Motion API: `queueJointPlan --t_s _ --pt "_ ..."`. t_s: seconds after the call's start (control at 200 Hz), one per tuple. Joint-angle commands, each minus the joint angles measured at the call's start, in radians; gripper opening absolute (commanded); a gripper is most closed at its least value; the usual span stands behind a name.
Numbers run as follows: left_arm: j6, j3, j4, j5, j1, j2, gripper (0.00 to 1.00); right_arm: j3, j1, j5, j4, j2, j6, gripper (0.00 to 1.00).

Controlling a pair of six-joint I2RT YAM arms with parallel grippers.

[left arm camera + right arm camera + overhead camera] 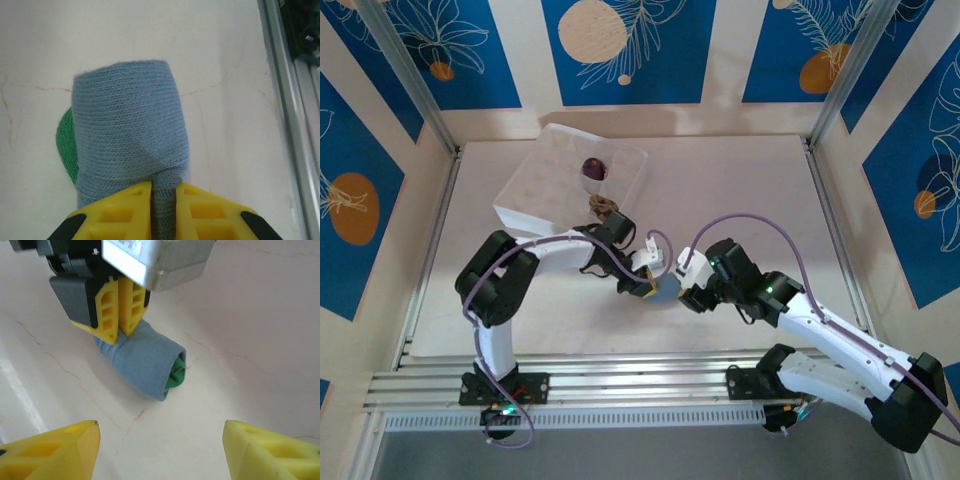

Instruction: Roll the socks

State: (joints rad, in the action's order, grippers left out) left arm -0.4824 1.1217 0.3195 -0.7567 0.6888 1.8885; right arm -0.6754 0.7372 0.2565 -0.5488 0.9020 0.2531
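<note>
A blue-grey sock [127,130], rolled into a short tube with green fabric [65,142] showing at one end, lies on the table just ahead of the arms [666,292]. My left gripper [162,189] is shut on a fold of this roll, its yellow fingers [119,315] pinching the end away from the green. My right gripper [160,430] stands open a little back from the roll [147,362], with bare table between its fingers. A purple rolled sock [592,168] and a brown patterned sock [605,208] rest in the clear box [520,205].
The clear plastic box sits at the back left of the table, just behind the left arm's wrist. A metal rail [292,125] runs along the table's near edge. Blue patterned walls close in the table's sides and back.
</note>
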Motion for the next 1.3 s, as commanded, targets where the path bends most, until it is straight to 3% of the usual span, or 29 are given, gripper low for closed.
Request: queueJointPlan --t_s 0.0,0.11,0.36,0.785,1.066,1.296 --pt "0.084 0.004 0.095 -0.075 -0.024 0.039 0.16 0.028 0.053 0.086 0.029 -0.023 0.052 0.67" --pt "0.096 0.031 0.135 -0.093 -0.033 0.057 0.16 0.067 0.134 0.091 0.082 0.007 0.129 0.67" --pt "0.1 0.122 0.276 -0.135 -0.047 0.13 0.16 0.074 0.317 0.319 0.208 0.251 0.445 0.68" --pt "0.091 0.222 0.41 -0.198 -0.069 0.219 0.17 0.095 0.294 0.309 0.431 0.369 0.681 0.66" --pt "0.074 0.29 0.486 -0.228 -0.09 0.263 0.18 0.107 0.271 0.255 0.39 0.358 0.737 0.66" --pt "0.061 0.324 0.525 -0.25 -0.093 0.287 0.18 0.083 0.257 0.262 0.407 0.436 0.781 0.66"
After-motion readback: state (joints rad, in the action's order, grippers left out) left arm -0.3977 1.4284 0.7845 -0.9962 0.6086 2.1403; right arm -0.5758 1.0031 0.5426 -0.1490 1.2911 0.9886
